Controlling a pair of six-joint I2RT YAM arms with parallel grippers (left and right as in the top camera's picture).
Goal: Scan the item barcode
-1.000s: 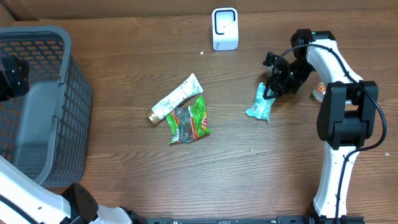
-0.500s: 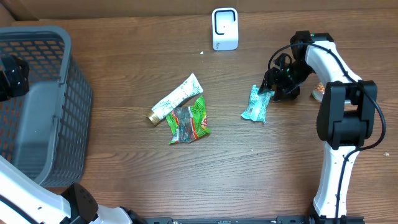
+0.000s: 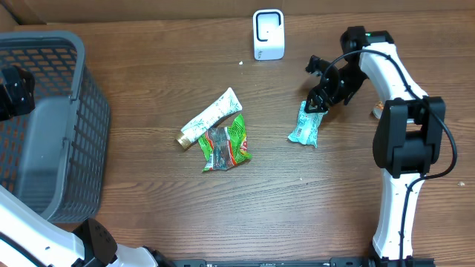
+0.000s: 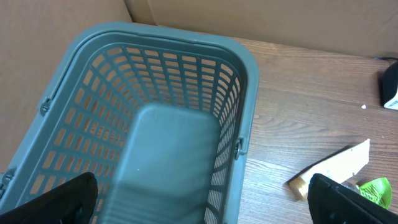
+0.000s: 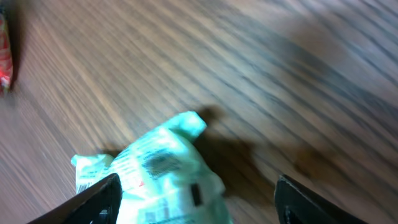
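A teal snack packet (image 3: 305, 124) lies flat on the wooden table to the right of centre. My right gripper (image 3: 319, 95) hangs just above its far end, open. In the right wrist view the teal packet (image 5: 155, 174) rests on the table below the wide-apart fingers (image 5: 99, 200) of the right gripper (image 5: 202, 202), with clear wood beside the right one. The white barcode scanner (image 3: 268, 34) stands at the back centre. My left gripper (image 4: 205, 202) is open over the grey basket (image 4: 245, 93), holding nothing.
A white tube (image 3: 211, 116) and a green packet (image 3: 225, 143) lie mid-table. The grey basket (image 3: 89, 111) fills the left side, with the left gripper (image 3: 13, 90) above it. A small orange item (image 3: 378, 110) sits behind the right arm.
The right gripper opened and let go of the teal packet, which now lies slightly further left. The gripper still hangs just above it. The left arm has not moved.
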